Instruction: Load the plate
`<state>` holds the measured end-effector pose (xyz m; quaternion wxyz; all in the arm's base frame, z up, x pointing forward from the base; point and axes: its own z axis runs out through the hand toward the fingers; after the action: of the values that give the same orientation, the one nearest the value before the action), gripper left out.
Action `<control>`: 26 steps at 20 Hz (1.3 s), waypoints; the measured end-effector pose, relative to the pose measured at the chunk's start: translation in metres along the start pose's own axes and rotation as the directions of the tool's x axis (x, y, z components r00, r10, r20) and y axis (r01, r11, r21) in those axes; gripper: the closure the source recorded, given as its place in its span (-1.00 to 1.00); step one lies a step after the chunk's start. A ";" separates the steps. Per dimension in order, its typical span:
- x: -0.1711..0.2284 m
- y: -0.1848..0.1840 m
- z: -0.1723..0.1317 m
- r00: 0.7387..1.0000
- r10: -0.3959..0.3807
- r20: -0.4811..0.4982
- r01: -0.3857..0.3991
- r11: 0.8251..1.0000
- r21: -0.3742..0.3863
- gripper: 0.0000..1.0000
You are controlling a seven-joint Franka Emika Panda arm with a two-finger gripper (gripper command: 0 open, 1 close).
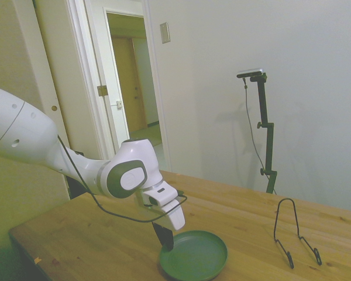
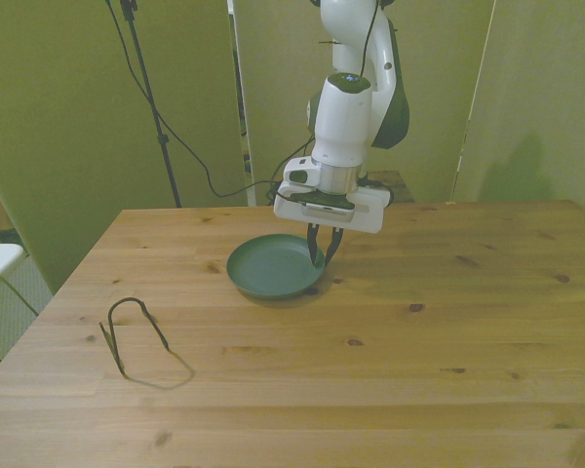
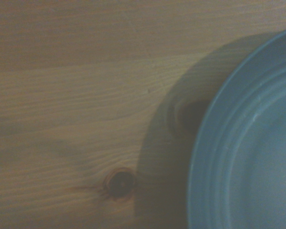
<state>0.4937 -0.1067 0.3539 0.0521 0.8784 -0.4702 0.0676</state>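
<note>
Fingers [image 2: 318,250] clamped on the near-right rim of the plate [image 2: 270,265], gripper [image 2: 324,255] pointing down. Round, so no long axis; open side facing up, slightly tilted, on the wooden table [image 2: 419,331]. Farther toward the front view's left, well apart: wire stand [image 2: 136,331].

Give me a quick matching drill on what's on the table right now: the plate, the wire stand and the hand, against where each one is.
Things:
1. plate
2. wire stand
3. hand
4. table

Places or states:
A. alone near the front view's left edge, nothing on it
B. at the plate's rim, on the front view's right side of it
C. wooden, with knots
D. dark green, near the table's middle

Pairs: 1-D, 2-A, 3-B, 4-C
</note>
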 end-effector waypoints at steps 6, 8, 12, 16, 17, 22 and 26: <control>0.005 0.001 -0.003 1.000 0.010 -0.013 -0.009 1.000 0.018 1.00; 0.006 0.002 -0.004 1.000 0.015 -0.013 -0.015 1.000 0.021 1.00; 0.016 0.002 -0.012 0.998 0.061 -0.007 -0.060 0.997 0.053 1.00; 0.028 -0.004 -0.048 0.993 0.121 -0.002 -0.120 0.983 0.139 1.00; 0.030 -0.006 -0.062 0.991 0.132 0.000 -0.131 0.978 0.161 1.00; 0.042 -0.008 -0.140 0.987 0.162 0.017 -0.162 0.957 0.242 1.00; 0.052 -0.005 -0.204 0.984 0.176 0.038 -0.179 0.936 0.304 1.00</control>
<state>0.5125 -0.1150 0.5632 -0.0931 0.8301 -0.5317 0.1396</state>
